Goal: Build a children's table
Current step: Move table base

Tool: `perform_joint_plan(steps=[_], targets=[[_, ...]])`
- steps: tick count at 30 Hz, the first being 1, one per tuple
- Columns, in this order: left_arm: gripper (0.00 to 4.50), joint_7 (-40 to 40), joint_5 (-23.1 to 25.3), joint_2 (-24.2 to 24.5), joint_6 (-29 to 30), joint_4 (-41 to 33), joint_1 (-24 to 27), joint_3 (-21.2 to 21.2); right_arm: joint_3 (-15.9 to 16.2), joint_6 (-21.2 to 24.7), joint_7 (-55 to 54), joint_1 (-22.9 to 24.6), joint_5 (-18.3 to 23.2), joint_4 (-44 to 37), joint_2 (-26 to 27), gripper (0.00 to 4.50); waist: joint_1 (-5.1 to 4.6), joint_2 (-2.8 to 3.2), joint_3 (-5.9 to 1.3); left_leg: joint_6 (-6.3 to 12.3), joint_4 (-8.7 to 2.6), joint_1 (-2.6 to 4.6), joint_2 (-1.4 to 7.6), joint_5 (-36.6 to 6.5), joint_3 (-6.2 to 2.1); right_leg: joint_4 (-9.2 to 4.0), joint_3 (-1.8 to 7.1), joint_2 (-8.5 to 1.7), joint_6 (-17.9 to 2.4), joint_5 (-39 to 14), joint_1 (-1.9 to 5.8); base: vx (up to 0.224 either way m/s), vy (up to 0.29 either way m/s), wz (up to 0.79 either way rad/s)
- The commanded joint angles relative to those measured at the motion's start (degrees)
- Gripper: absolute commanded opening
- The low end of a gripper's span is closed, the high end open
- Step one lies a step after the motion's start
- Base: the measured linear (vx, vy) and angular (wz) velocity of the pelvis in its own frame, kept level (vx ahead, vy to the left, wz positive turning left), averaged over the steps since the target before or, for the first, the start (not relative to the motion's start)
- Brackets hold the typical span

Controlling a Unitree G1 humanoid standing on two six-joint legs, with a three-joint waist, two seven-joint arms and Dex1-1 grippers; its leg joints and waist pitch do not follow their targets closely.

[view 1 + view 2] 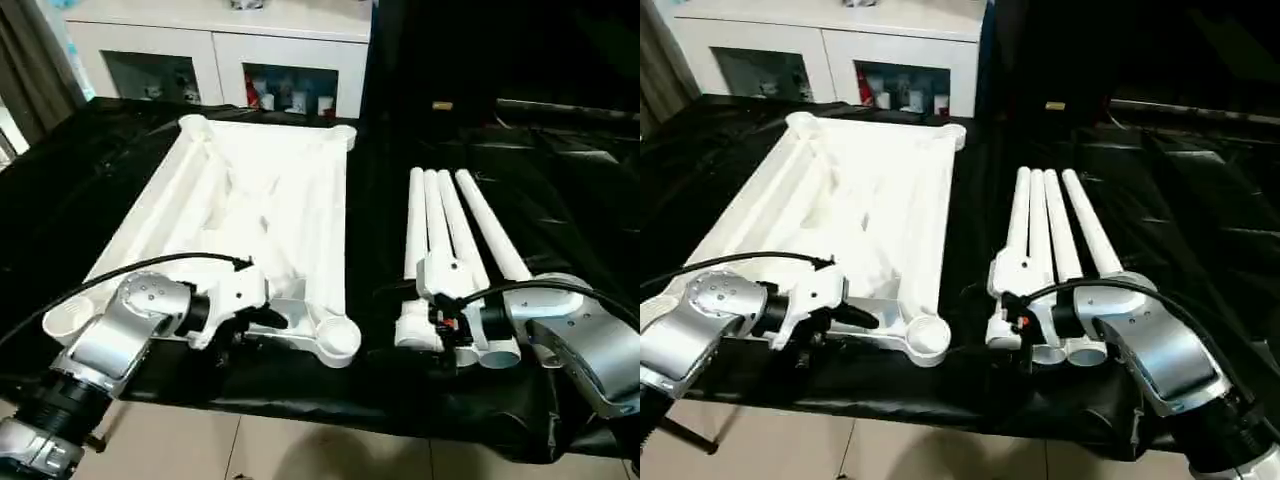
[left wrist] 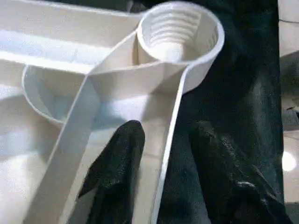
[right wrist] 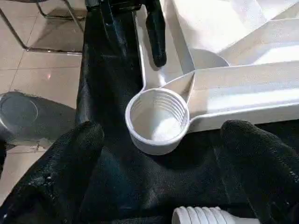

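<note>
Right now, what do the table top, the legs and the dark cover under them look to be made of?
Table top: white moulded plastic, semi-matte, judging by its thin ribs and threaded corner socket.
Legs: smooth white tapered tubes with ridged ends, probably the same plastic.
Cover: thin black sheet, likely plastic film or coated cloth; it wrinkles and shows shiny highlights.

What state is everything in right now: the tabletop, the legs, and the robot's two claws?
Tabletop: lying underside up on the black cloth, no legs fitted.
Near corner socket: empty, threads showing.
Legs: four, lying side by side to the right of the tabletop.
Left gripper: fingers straddle the tabletop's rim near the socket.
Right gripper: open wide, holding nothing.
</note>
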Motion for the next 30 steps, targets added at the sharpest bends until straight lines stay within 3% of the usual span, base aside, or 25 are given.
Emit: perform_joint_plan(steps=[1,11,15,18,22,27,30], targets=[[1.58,0.19,1.86,0.56,-1.79,1.69,-1.77,-0.84,-0.07,-0.50,-0.09,-1.20,-0.62,-0.19,-0.08,4.50,0.03,-0.30,-3.41,2.77,-5.07,-0.08,4.17,-2.86,-1.32,-4.15,3.26,-4.60,-15.16,-5.61,2.74,0.000,0.000,0.00],[0.72,3.27,3.43,-0.53,-4.82,6.55,-3.03,0.64,-0.38,-0.95,-1.52,-2.04,-1.18,0.65,1.20,4.50,0.06,-0.22,-3.37,1.94,-5.19,-0.05,4.29,-3.91,-1.33,-4.21,3.25,-4.69,-15.25,-6.35,2.72,0.000,0.000,0.00],[0.44,7.47,5.21,-1.57,-6.68,11.74,-5.32,1.96,-0.18,-1.45,-2.54,-1.96,-2.01,1.14,2.18,4.50,0.11,-0.31,-3.45,1.83,-5.12,-0.04,4.18,-4.05,-1.30,-4.30,3.28,-4.63,-14.85,-6.66,2.70,0.000,0.000,0.00],[0.25,8.72,6.32,-0.87,-9.47,14.99,-6.47,2.34,-0.20,-1.78,-3.80,-2.20,-2.77,1.88,2.79,4.50,-0.61,-0.37,-3.52,1.66,-5.12,-0.44,4.04,-3.29,-1.48,-4.11,3.18,-4.61,-14.71,-5.22,3.01,0.000,0.000,0.00],[0.01,8.47,6.42,0.13,-11.42,17.38,-7.11,2.92,-0.35,-2.00,-4.24,-2.37,-3.00,2.32,2.81,4.50,-1.12,-0.41,-3.78,2.75,-4.79,-0.66,3.85,-1.21,-1.40,-3.95,3.22,-4.59,-14.96,-2.58,3.17,0.000,0.000,0.00],[0.01,7.39,4.28,0.08,-15.73,20.24,-7.76,4.88,-0.55,-2.12,-4.54,-2.73,-3.32,2.72,2.99,4.50,-0.95,-0.48,-3.92,4.54,-4.61,-0.49,4.00,0.87,-1.16,-3.34,3.13,-4.40,-16.89,2.32,2.90,0.000,0.000,0.00],[0.01,3.72,-0.17,-1.13,-20.63,22.42,-7.93,7.26,-0.67,-2.24,-4.60,-2.95,-3.51,2.94,3.22,4.50,-0.68,-0.42,-3.89,4.76,-4.64,-0.29,4.10,0.50,-1.03,-3.35,3.16,-4.53,-17.29,2.22,2.76,0.000,0.000,0.00]])
